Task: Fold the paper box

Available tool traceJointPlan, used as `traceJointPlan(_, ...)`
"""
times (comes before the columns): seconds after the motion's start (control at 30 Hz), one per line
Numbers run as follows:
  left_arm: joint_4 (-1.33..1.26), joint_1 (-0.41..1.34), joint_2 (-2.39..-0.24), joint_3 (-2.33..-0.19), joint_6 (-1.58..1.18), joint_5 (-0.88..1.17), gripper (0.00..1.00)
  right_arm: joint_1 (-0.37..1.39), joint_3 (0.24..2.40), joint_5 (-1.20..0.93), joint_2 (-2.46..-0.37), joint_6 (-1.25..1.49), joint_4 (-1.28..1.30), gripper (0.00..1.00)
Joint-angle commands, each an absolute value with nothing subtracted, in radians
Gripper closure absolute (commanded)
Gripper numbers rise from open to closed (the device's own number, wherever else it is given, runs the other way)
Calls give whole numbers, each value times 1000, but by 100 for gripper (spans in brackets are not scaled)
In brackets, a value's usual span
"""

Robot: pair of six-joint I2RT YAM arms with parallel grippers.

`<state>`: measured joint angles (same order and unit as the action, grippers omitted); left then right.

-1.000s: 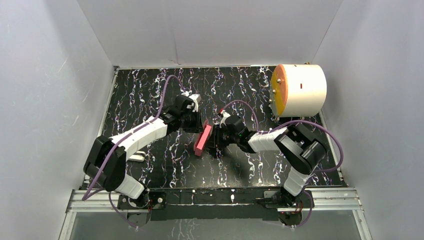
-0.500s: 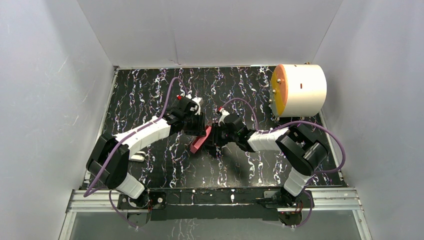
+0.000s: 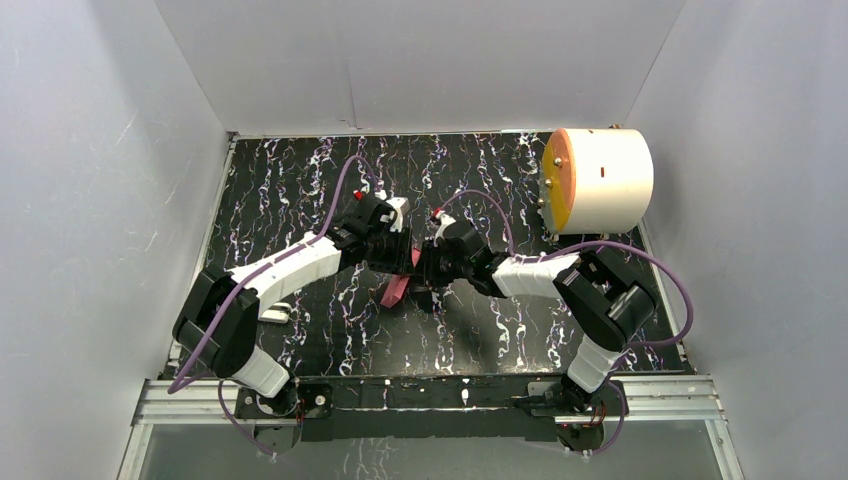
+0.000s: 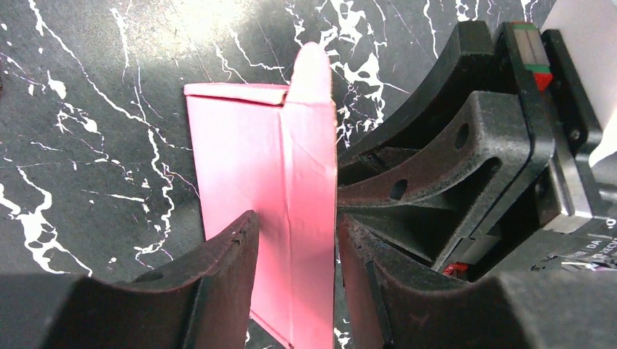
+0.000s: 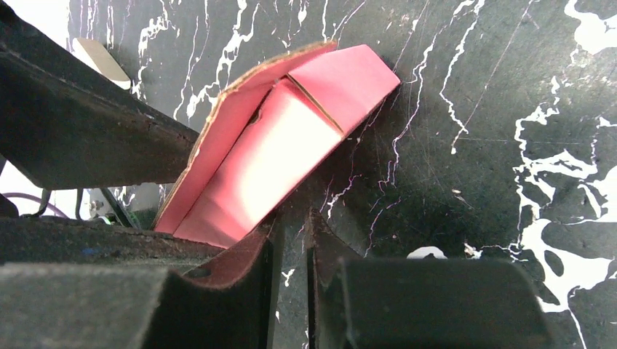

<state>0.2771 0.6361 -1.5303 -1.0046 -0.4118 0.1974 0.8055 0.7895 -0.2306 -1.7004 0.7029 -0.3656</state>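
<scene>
The paper box (image 3: 394, 291) is pink-red card, mostly hidden under both grippers at the middle of the table. In the left wrist view the paper box (image 4: 276, 196) shows a folded panel with a rounded flap at its far end. My left gripper (image 4: 296, 218) is open and straddles it, the right finger at the card's edge. From above, my left gripper (image 3: 403, 264) and right gripper (image 3: 426, 276) nearly meet over it. In the right wrist view the paper box (image 5: 269, 160) lies half open and tilted. My right gripper (image 5: 293, 222) stands a narrow slit apart beside its lower edge, only table in the gap.
A big white cylinder with an orange face (image 3: 597, 180) lies at the back right. A small white object (image 3: 275, 313) sits on the table by the left arm. White walls close in the left, right and far sides of the black marbled table (image 3: 300, 190).
The box has stayed between the grippers, at nearly the same place. My left jaws have opened. My right jaws have narrowed, and that gripper has moved up a little.
</scene>
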Motion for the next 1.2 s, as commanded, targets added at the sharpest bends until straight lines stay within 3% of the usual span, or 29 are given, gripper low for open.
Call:
traceJointPlan(0.0,328,643,-1538,-1017,-376,280,59,808,868,-220,-1670,704,-423,77)
traceJointPlan(0.23,380,639,-1553,-1034,-364,211,65,808,902,-246,-1662,689,-437,86)
traceJointPlan(0.53,446,599,-1559,-1066,-326,151,87,808,906,-252,-1636,606,-401,85)
traceJointPlan(0.9,535,584,-1578,-1128,-103,242,94,661,883,-326,-1441,115,-196,53)
traceJointPlan(1.17,552,539,-1605,-1136,-19,465,96,586,887,-554,-1447,-224,-230,47)
